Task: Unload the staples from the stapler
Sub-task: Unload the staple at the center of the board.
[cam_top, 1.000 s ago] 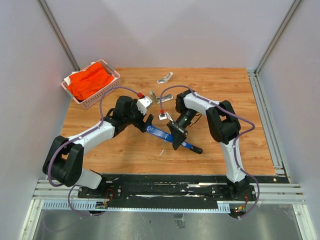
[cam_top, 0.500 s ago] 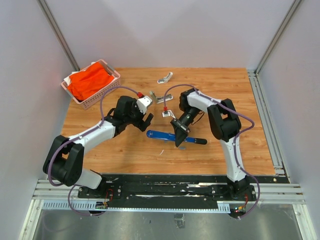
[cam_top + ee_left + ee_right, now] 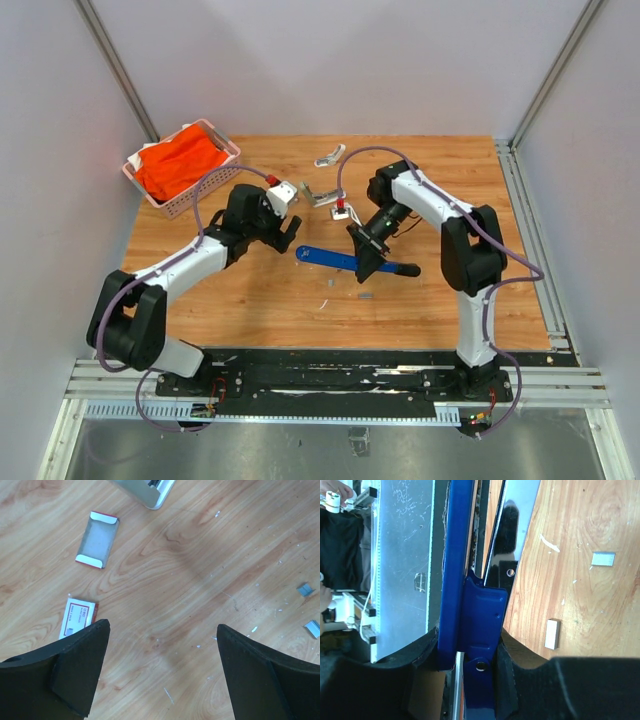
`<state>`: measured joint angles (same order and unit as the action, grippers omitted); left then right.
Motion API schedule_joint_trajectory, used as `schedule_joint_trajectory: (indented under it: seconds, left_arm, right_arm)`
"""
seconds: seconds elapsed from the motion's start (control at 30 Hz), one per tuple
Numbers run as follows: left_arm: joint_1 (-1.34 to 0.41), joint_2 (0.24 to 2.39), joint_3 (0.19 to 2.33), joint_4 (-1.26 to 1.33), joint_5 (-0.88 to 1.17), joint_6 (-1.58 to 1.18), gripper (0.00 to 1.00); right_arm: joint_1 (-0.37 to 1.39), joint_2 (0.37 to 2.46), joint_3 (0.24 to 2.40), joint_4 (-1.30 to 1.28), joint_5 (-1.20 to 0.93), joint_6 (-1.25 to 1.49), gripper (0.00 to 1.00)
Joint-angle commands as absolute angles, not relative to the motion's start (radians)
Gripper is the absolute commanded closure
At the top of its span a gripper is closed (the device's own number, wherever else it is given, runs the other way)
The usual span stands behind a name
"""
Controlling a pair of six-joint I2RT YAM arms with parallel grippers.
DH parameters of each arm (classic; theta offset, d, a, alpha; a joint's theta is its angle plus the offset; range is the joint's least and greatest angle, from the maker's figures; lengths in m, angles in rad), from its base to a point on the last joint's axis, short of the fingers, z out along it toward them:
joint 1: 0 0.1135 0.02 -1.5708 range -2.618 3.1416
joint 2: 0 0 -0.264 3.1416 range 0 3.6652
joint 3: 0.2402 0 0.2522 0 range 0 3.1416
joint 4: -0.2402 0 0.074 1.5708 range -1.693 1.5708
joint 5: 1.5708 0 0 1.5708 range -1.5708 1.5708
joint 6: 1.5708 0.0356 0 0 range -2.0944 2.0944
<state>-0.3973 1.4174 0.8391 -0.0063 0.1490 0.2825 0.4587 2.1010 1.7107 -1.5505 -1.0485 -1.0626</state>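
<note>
Operator: Since a second ago, the long slim stapler with blue body and black top arm [image 3: 335, 258] has swung from a gentle slant to nearly level. It now sits right of the wooden table's [image 3: 230, 300] middle. My left gripper [image 3: 287, 230] has drawn back from its blue tip toward the far left.

Trainee: Who holds it now?

Operator: My right gripper [image 3: 467, 650] alone, pinching the blue body from both sides. The black arm stands apart from the blue channel, and I judge the hold is meant to keep that channel gaping so strips can leave it. Whether the stapler touches the wood, I cannot tell.

Trainee: And the left claw?

Operator: Spread wide, with nothing between its fingers.

Trainee: Where are the staples?

Operator: Short silvery-grey staples [image 3: 603, 558] lie loose on the wood near the stapler. Whether more sit inside it, I cannot see.

Trainee: Any writing?

Operator: A small white carton with a red mark [image 3: 77, 618] carries print too small to read. Beside it lies a grey open tray with red ends [image 3: 97, 540]. No brand shows on the stapler. A pink basket of orange cloth [image 3: 180, 165] sits well apart.
</note>
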Motion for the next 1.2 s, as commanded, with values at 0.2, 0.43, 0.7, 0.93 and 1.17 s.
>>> schedule_joint_trajectory:
  seconds: [0.2,0.43,0.7,0.93,1.17]
  left_arm:
    - [-0.42,1.506,0.901,-0.075,0.235,0.273,0.1]
    - [-0.448,1.424,0.84,-0.049,0.325,0.324,0.09]
    - [-0.447,1.478,0.849,-0.037,0.221,0.271,0.09]
    - [-0.442,1.506,0.909,-0.07,0.076,0.276,0.08]
    - [-0.446,1.578,0.948,-0.138,0.141,0.283,0.1]
  right_arm:
    - [0.465,2.124,1.737,-1.601,-1.141,-1.054,1.0]
    - [0.376,2.305,1.787,-1.538,-1.095,-0.841,1.0]
    - [0.381,2.218,1.786,-1.602,-1.14,-0.955,1.0]
    - [0.384,2.108,1.733,-1.603,-1.16,-1.054,1.0]
    - [0.421,1.948,1.715,-1.604,-1.206,-1.183,1.0]
